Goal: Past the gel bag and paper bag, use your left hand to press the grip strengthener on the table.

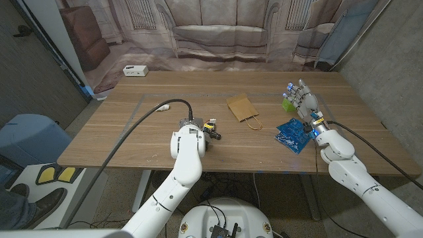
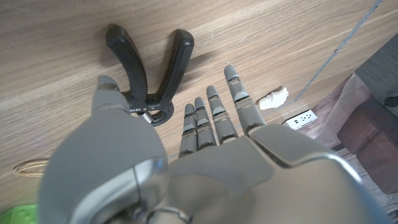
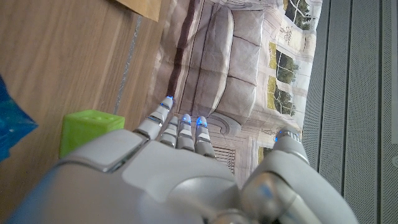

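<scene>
Head view: the left hand (image 1: pixel 191 130) hangs over the middle of the wooden table (image 1: pixel 132 125), with the grip strengthener (image 1: pixel 211 129) just beside it on the side toward the paper bag (image 1: pixel 242 108). The blue gel bag (image 1: pixel 293 134) lies farther toward the robot's right, near the right hand (image 1: pixel 303 99), which stands with fingers apart and holds nothing; a green block (image 1: pixel 288 104) sits just beside it.

Left wrist view: the left hand (image 2: pixel 205 155) is spread, fingers (image 2: pixel 238 99) extended and apart, nothing in its grasp. The grip strengthener (image 2: pixel 149 68) lies on the wood between thumb and fingers — its two black handles splay away from the palm, its coiled spring end close under the thumb. Whether the thumb touches it cannot be told.

Right wrist view: the green block (image 3: pixel 90 127) stands on the table beside the open right hand (image 3: pixel 180 174).
</scene>
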